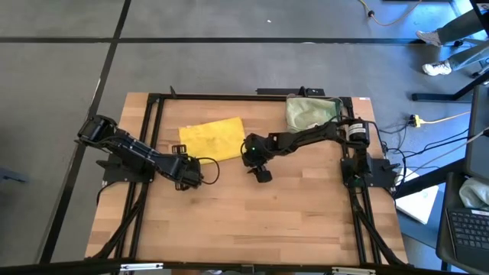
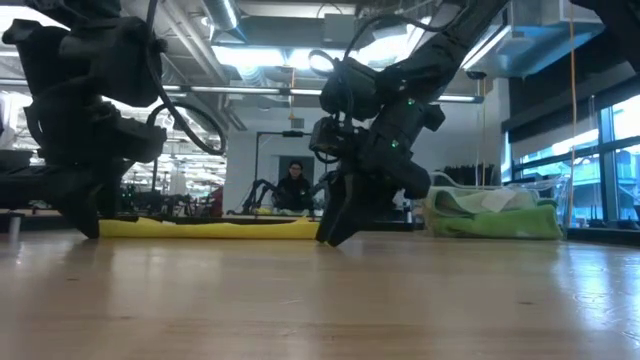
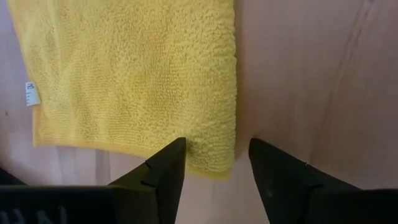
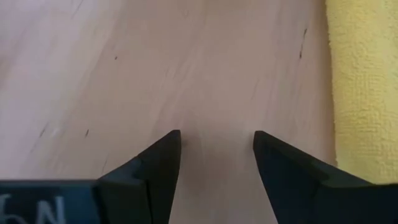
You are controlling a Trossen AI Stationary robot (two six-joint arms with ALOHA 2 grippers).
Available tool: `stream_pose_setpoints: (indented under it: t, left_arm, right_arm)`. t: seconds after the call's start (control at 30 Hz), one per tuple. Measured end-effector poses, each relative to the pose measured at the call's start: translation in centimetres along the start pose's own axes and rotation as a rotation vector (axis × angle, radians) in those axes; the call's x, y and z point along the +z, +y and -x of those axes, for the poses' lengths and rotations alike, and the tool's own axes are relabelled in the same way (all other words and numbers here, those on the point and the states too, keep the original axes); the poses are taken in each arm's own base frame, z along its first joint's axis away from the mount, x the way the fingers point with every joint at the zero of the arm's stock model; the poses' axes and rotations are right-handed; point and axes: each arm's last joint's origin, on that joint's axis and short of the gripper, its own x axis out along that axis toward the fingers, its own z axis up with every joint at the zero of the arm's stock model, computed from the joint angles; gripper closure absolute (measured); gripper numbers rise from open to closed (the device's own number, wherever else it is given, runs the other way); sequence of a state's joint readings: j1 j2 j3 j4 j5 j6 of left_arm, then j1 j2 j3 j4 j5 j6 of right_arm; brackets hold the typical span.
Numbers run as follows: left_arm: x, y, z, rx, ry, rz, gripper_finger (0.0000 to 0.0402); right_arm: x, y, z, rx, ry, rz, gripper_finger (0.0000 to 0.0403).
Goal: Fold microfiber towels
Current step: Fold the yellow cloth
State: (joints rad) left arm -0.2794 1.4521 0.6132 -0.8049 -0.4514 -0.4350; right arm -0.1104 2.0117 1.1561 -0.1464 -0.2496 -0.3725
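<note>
1. The yellow towel (image 1: 212, 140) lies flat mid-bench (image 1: 290, 221), with bare wood in front.
2. The left end effector (image 3: 216, 163) is parted halfway, empty, straddling the towel's near corner.
3. The right end effector (image 4: 216, 155) is half open, empty, beside the towel's edge.
4. Green towels sit in a clear bin (image 1: 312, 111) at the far-right corner.

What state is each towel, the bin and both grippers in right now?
Yellow towel: folded flat on the table, not gripped.
Green towels: crumpled in the clear bin.
Left gripper: open, low at the yellow towel's corner.
Right gripper: open, empty, over bare wood beside the yellow towel.
</note>
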Motion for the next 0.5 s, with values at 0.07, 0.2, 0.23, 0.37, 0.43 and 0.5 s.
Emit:
stream_pose_setpoints:
  t: [0.07, 0.2, 0.23, 0.37, 0.43, 0.5]
  left_arm:
    - [0.1, 0.0, 0.0, -0.002, -0.004, 0.0, 0.0236]
    - [0.1, -0.1, 0.0, -0.01, -0.009, 0.005, 0.0287]
    - [0.2, -0.1, 0.0, -0.011, -0.013, 0.007, 0.0305]
    - [0.2, -0.1, 0.0, -0.005, -0.016, 0.014, 0.0376]
    - [0.2, -0.1, 0.0, -0.004, -0.015, 0.014, 0.0394]
    - [0.2, -0.1, 0.0, -0.003, -0.015, 0.015, 0.0393]
  right_arm:
    - [0.1, 0.0, 0.0, 0.015, -0.014, 0.003, 0.0196]
    - [0.6, 0.1, -0.2, 0.053, -0.081, 0.018, 0.0196]
    - [0.8, 0.2, -0.2, 0.056, -0.096, 0.024, 0.0196]
    - [1.1, 0.4, -0.2, 0.058, -0.118, 0.038, 0.0196]
    - [1.3, 0.5, -0.3, 0.053, -0.136, 0.047, 0.0196]
    - [1.6, 0.8, -0.3, 0.054, -0.149, 0.058, 0.0196]
